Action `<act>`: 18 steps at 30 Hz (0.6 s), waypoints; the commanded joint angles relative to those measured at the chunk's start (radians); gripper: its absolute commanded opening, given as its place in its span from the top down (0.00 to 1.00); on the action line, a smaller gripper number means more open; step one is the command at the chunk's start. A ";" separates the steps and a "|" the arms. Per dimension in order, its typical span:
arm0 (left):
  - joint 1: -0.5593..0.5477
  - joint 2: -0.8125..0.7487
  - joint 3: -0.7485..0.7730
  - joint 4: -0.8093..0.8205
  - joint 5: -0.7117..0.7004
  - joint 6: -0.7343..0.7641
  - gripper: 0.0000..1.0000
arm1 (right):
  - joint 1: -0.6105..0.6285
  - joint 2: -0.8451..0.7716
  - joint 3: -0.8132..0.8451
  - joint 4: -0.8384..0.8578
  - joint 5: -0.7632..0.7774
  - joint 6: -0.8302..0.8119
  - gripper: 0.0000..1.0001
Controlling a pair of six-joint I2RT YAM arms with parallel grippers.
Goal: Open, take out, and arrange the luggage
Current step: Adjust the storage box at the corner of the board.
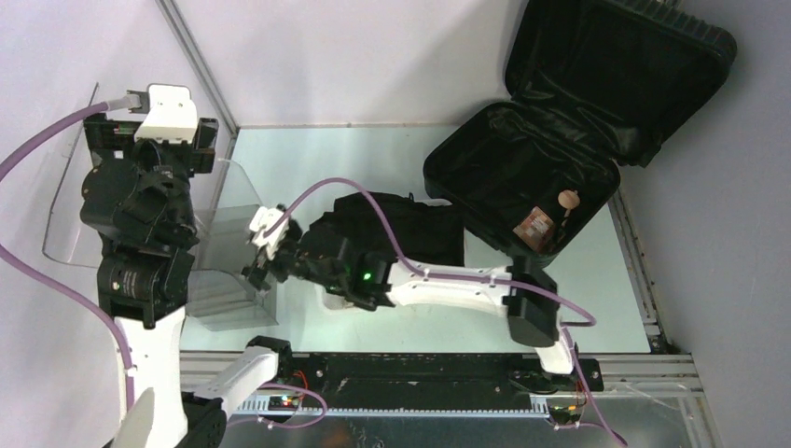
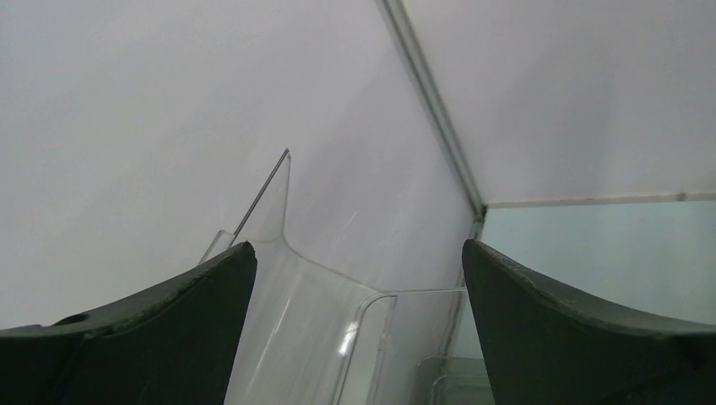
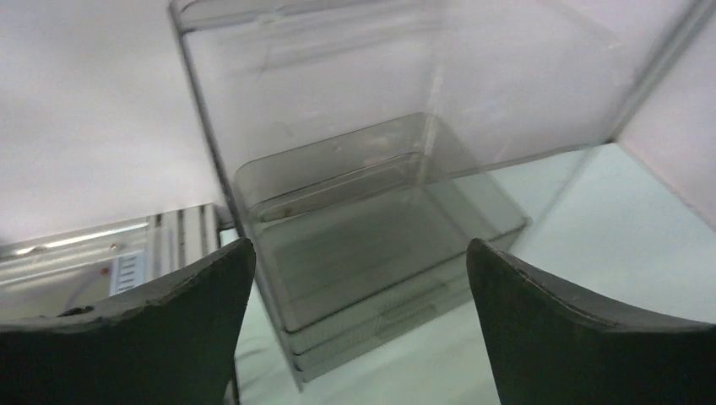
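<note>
The luggage (image 1: pixel 508 163), a black hard-shell suitcase, lies open at the back right of the table, its lid (image 1: pixel 616 75) leaning against the wall. A small brown packet (image 1: pixel 534 227) and a round tan item (image 1: pixel 566 198) lie in its base. My right gripper (image 1: pixel 266 250) (image 3: pixel 359 249) is far from it at the left. It is open with nothing between its fingers, facing a clear plastic container (image 3: pixel 363 219). My left gripper (image 2: pixel 355 253) is open and holds nothing. It is raised at the far left, facing the wall.
A black folded garment (image 1: pixel 415 224) lies mid-table, partly under my right arm. The clear container (image 1: pixel 219 271) stands at the left, with a tall clear panel (image 2: pixel 295 321) behind it. A metal rail (image 1: pixel 420 387) runs along the near edge.
</note>
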 commanded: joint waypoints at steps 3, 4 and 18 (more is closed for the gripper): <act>-0.011 -0.030 0.013 -0.050 0.170 -0.081 0.00 | -0.077 -0.257 -0.126 -0.025 0.113 0.086 0.00; -0.011 -0.031 0.009 -0.055 0.188 -0.094 0.00 | -0.084 -0.298 -0.146 -0.039 0.141 0.095 0.00; -0.138 -0.044 -0.284 0.029 0.661 -0.455 0.06 | -0.740 -0.732 -0.404 -0.657 -0.109 0.432 0.00</act>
